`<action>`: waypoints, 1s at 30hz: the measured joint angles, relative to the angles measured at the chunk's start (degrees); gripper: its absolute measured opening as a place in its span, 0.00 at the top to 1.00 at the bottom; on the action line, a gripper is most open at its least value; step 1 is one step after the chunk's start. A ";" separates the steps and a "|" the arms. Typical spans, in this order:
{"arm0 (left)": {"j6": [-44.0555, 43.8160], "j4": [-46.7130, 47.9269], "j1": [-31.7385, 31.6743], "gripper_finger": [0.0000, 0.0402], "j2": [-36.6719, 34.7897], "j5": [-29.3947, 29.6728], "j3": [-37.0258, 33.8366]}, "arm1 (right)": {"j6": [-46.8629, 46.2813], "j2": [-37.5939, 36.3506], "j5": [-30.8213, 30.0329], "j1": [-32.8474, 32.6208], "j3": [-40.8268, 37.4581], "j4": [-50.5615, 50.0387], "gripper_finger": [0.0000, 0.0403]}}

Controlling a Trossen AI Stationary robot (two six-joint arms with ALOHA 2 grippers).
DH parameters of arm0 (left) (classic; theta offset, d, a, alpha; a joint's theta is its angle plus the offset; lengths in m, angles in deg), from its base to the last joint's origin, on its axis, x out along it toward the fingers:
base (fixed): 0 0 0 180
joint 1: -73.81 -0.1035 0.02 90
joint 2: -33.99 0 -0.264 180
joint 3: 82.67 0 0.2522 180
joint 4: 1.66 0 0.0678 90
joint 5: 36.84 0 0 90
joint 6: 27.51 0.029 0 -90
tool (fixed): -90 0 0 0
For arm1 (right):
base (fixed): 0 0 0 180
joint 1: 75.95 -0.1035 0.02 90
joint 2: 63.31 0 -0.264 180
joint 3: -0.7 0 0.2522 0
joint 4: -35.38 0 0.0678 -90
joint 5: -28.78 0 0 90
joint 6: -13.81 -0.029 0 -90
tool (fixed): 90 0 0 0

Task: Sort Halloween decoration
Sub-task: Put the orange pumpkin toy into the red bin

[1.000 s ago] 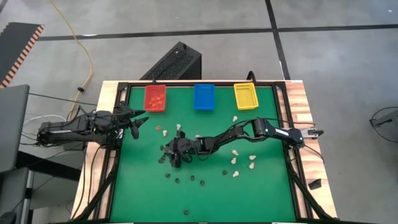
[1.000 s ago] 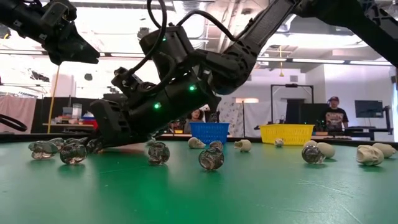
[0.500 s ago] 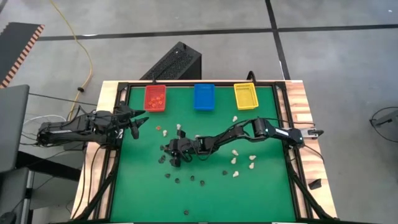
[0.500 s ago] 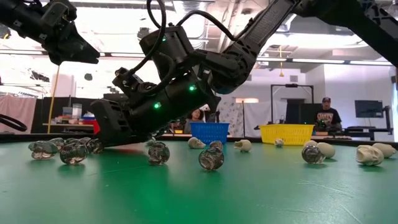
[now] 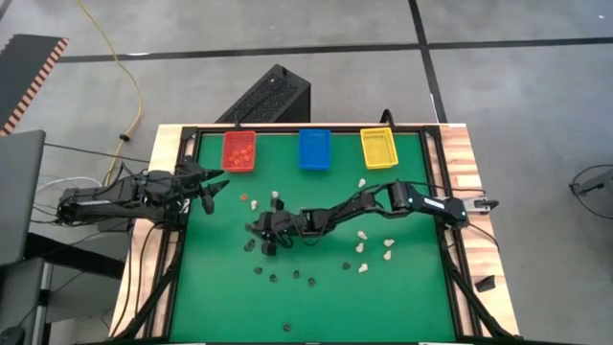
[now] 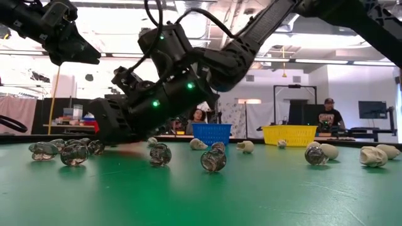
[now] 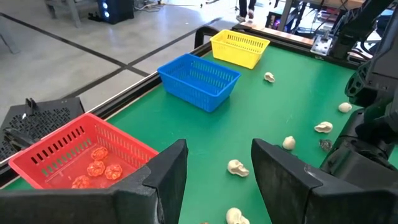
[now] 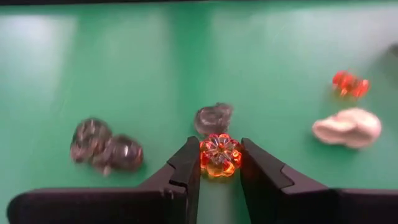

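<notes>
Green felt surface (image 5: pixel 316 297), wood-framed. Red (image 5: pixel 239 151), blue (image 5: pixel 314 149) and yellow (image 5: pixel 378 148) rectangular plastic bins line its far edge. Right gripper (image 8: pixel 220 163), low over the surface's middle, is clamped on a small orange faceted pumpkin trinket (image 8: pixel 219 154). Left gripper (image 7: pixel 219 168) hovers near the red bin, fingers apart, empty. Black (image 8: pixel 212 118) and cream-white (image 8: pixel 348 127) trinkets lie scattered nearby.

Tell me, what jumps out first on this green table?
The right gripper, stretched low to mid-table, pinches a tiny orange pumpkin trinket among dark trinkets. Along the far edge sit a red bin already holding orange pieces, a blue bin and a yellow bin. The left gripper hovers open near the red bin.
</notes>
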 joint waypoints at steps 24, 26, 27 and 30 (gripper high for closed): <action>0.02 0.00 0.00 0.58 0.00 0.00 0.00 | 5.31 -0.13 0.04 6.52 10.56 -5.96 0.70; 0.02 0.00 -0.02 0.58 0.00 0.00 0.00 | 5.36 -0.13 0.04 7.25 11.09 -5.91 0.70; 0.02 0.00 -0.02 0.58 0.00 0.01 0.00 | 5.37 -0.13 0.04 7.62 11.36 -5.89 0.70; 0.05 0.00 -0.02 0.58 0.00 0.00 0.00 | 5.56 -0.13 0.04 8.90 12.22 -5.98 0.70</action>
